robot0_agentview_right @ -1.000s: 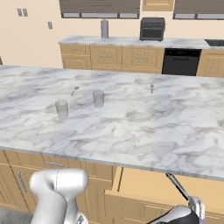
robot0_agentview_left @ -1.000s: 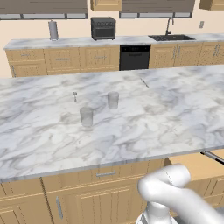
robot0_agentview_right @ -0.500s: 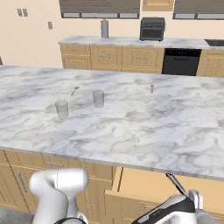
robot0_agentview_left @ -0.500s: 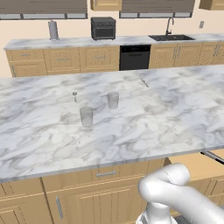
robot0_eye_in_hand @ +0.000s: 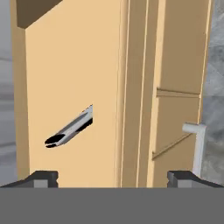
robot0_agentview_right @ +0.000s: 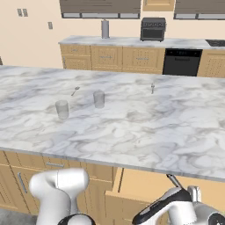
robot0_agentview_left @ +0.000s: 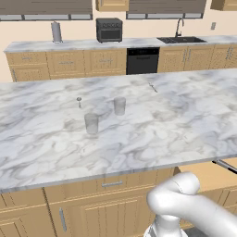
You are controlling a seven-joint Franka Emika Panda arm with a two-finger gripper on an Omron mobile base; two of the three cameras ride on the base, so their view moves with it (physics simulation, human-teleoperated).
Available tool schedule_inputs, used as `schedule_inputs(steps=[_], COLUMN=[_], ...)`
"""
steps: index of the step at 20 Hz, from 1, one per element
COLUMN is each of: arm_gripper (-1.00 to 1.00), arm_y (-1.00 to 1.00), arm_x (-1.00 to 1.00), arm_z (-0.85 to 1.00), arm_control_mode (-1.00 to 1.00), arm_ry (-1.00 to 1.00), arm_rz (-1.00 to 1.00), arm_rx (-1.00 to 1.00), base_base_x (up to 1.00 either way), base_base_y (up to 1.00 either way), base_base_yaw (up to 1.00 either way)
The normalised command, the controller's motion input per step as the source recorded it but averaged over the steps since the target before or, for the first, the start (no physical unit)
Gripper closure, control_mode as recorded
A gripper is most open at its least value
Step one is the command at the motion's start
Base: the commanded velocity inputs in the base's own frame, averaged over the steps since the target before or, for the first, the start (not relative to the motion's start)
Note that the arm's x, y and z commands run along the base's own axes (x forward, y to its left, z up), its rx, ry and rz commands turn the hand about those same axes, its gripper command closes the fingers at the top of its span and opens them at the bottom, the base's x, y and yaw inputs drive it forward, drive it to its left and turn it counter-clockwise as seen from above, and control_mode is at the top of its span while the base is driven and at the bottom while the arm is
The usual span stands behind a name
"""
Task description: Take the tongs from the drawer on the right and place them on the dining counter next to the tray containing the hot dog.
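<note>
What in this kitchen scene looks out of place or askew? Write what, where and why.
The tongs lie slanted across the floor of the open drawer, not lined up with its sides. The open gripper hangs above them. On the dining counter, two glasses stand upright; nothing is spilled.

Drawer (robot0_eye_in_hand: 70, 87) stands pulled out below the counter (robot0_agentview_right: 132, 127) edge at lower right of the right base view; floor bare and open from above, save the tongs (robot0_eye_in_hand: 70, 129) lying slanted at lower left of the hand view. Drawer front and a silver handle (robot0_eye_in_hand: 197, 144) wall the right side. Two glasses (robot0_agentview_right: 99, 99) (robot0_agentview_right: 62, 109) near the counter's middle; marble around them clear.
</note>
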Motion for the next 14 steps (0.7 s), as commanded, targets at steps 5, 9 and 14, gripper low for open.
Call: schedule_inputs(steps=[5,9,14], arm_gripper=[-1.00,-1.00,-1.00], arm_y=[-0.01,-0.01,-0.10], arm_x=[0.06,-0.01,-0.43], arm_z=[-0.23,-0.37,-0.39], arm_control_mode=[-1.00,-1.00,-1.00], arm_ry=[0.17,0.06,0.02], arm_rz=[0.00,0.00,0.00], arm_rx=[0.00,0.00,0.00], base_base_x=[0.00,0.00,0.00], base_base_y=[0.00,0.00,0.00], base_base_yaw=[0.00,0.00,0.00])
